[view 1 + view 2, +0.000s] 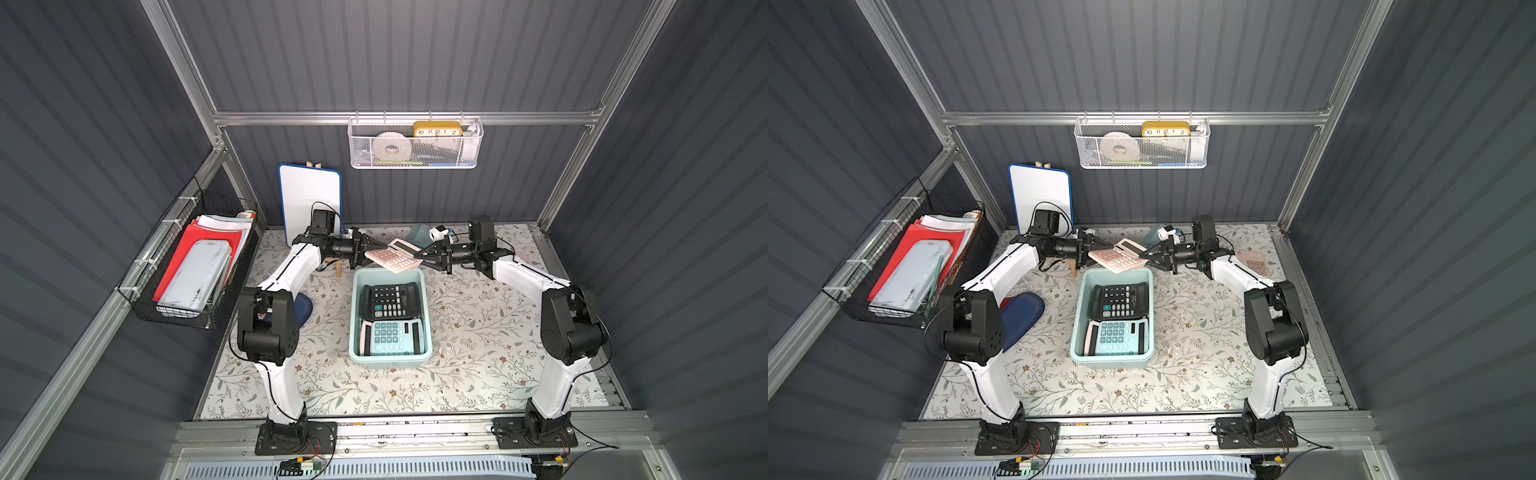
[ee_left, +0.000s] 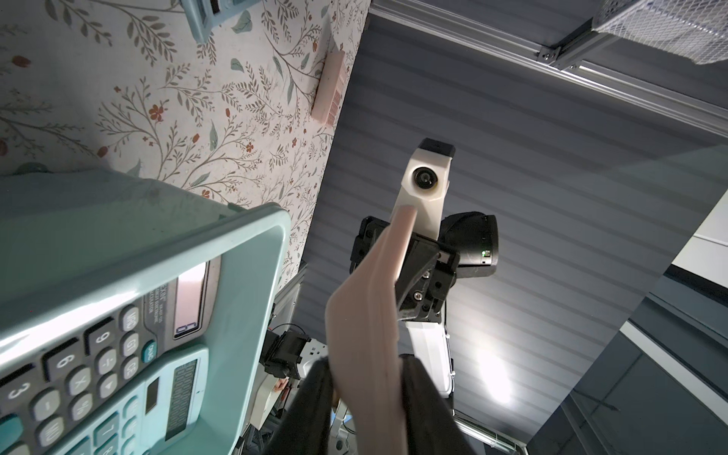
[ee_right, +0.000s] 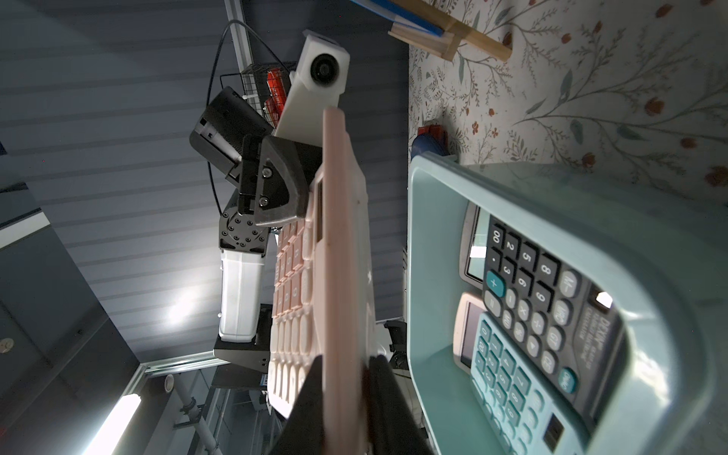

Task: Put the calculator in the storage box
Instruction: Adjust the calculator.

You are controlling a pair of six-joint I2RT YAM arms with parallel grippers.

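Right gripper (image 1: 420, 254) clamped tight on one end of pink calc (image 1: 395, 259); left gripper (image 1: 368, 254) jaws pinched on opp. end. Calc hangs tilted, off the table, over far rim of storage box (image 1: 390, 360). In box: black calc (image 1: 388, 301), marked "DEXIN", keys ON/AC, GT, CE, MRC, touching teal calc (image 1: 390, 337) on the side nearer the arm bases.

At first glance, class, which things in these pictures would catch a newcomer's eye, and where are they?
A pink calculator hangs in the air, gripped at opposite ends by the left gripper and right gripper, over the far rim of the mint storage box. Inside the box lie a black calculator and a teal calculator.
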